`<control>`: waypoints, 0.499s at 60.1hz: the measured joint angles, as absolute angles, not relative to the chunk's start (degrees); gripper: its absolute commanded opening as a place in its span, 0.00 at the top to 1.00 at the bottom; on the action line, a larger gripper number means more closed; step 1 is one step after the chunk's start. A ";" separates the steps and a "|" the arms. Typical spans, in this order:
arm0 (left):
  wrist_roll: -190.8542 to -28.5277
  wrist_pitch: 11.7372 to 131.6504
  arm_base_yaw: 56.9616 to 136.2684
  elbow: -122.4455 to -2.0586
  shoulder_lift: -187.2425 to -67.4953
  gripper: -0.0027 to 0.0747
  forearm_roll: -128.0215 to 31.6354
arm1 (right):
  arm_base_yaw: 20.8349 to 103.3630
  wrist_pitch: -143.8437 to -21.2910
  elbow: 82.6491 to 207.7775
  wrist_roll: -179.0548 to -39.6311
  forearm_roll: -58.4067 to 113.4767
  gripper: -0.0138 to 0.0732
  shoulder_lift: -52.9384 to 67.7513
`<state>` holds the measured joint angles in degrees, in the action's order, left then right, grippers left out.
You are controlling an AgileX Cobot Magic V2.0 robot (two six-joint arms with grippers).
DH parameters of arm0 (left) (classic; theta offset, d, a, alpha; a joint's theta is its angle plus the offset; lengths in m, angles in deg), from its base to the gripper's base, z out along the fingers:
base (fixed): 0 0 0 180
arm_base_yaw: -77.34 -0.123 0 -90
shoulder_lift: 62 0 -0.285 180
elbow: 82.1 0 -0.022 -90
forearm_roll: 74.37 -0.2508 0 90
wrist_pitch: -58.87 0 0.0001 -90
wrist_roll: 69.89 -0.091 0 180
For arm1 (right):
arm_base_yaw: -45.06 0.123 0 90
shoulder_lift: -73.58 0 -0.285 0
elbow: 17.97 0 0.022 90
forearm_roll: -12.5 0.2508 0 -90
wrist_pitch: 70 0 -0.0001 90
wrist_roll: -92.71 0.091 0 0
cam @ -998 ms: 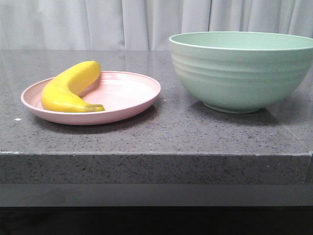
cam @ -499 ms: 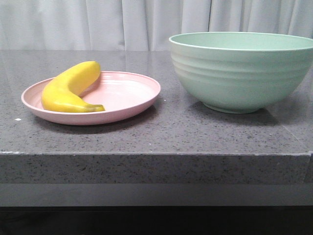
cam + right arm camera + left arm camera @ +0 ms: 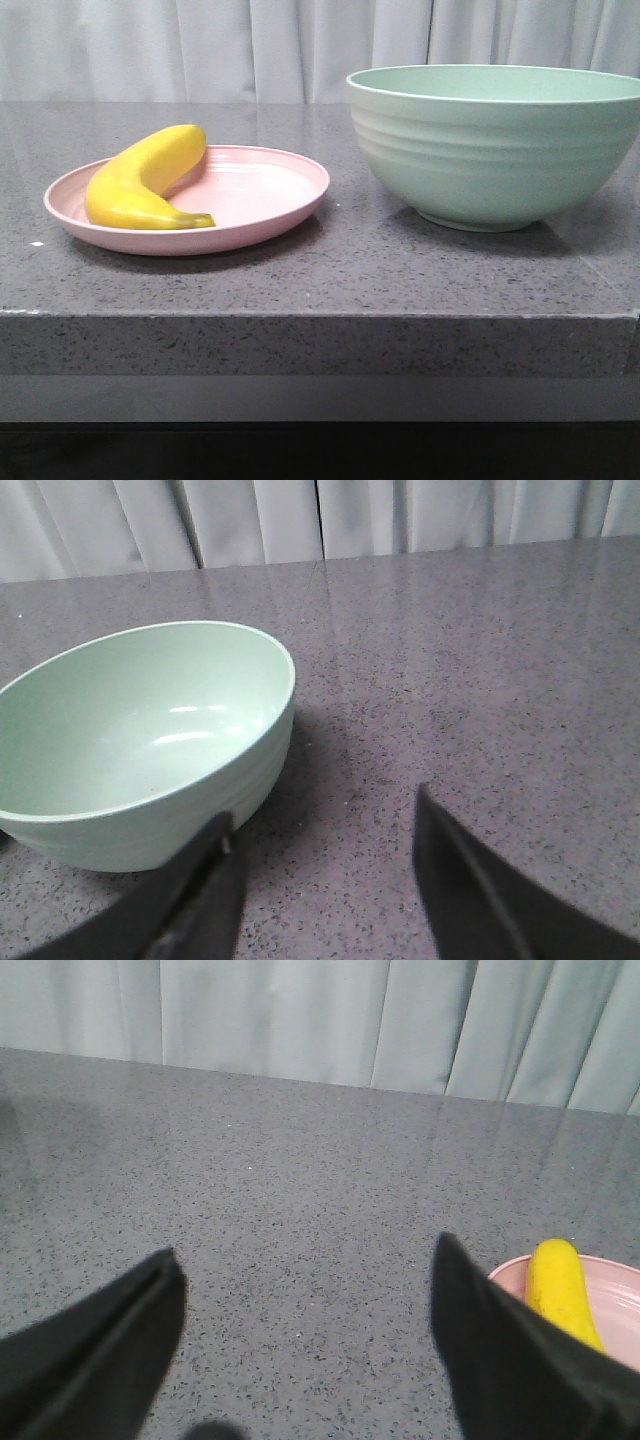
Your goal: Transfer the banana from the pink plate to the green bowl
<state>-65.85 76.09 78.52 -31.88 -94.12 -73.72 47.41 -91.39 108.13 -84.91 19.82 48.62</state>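
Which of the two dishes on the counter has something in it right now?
The pink plate: the banana lies on it. The green bowl is empty inside.

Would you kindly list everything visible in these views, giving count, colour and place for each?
banana: one, bright yellow with a dark tip, lying on the left part of the pink plate.
pink plate: one, pale pink, on the countertop, left of the bowl.
green bowl: one, pale mint green, ridged outside, on the right of the countertop; nothing inside in the right wrist view.
countertop: one, speckled grey stone, under plate and bowl.
curtain: pale grey-white, behind the countertop.
left gripper: one, black fingers, open, over bare countertop beside the plate.
right gripper: one, black fingers, open, over the countertop next to the bowl.
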 measured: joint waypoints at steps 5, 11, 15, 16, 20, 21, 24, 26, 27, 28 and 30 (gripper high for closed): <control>-65.85 76.09 78.52 -31.88 -94.12 0.08 -73.61 | 47.41 -91.39 108.13 -84.91 19.82 0.15 48.62; -65.85 76.09 78.52 -31.88 -94.12 0.10 -73.17 | 47.41 -91.39 108.13 -84.91 19.82 0.15 48.62; -66.08 76.25 78.75 -32.01 -94.66 0.12 -73.13 | 47.41 -91.39 108.13 -84.91 19.82 0.15 48.62; -66.16 76.53 78.92 -32.18 -95.09 0.12 -73.03 | 47.41 -91.28 108.13 -84.91 19.82 0.15 48.62; -66.71 77.86 80.37 -33.35 -96.81 0.13 -72.91 | 47.41 -91.17 108.13 -84.91 19.82 0.15 48.62; -66.85 78.20 80.79 -33.87 -97.31 0.13 -72.91 | 47.41 -91.18 108.13 -84.91 19.82 0.15 48.62; -67.15 79.60 82.81 -35.29 -99.37 0.13 -72.91 | 47.41 -91.18 108.13 -84.91 19.82 0.15 48.62; -67.26 80.41 84.37 -36.41 -101.08 0.13 -72.81 | 47.41 -91.18 108.13 -84.91 19.82 0.15 48.62; -67.40 80.61 85.03 -36.86 -102.19 0.13 -72.81 | 47.41 -91.18 108.13 -84.91 19.82 0.15 48.62; -67.40 80.94 85.73 -37.31 -102.94 0.13 -72.81 | 47.41 -91.18 108.13 -84.91 19.82 0.15 48.62; -67.50 81.27 87.56 -38.42 -104.86 0.13 -72.81 | 47.41 -91.18 108.13 -84.91 19.82 0.15 48.62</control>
<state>-67.50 81.27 87.56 -38.42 -104.86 -72.81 47.41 -91.18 108.13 -84.91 19.82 48.62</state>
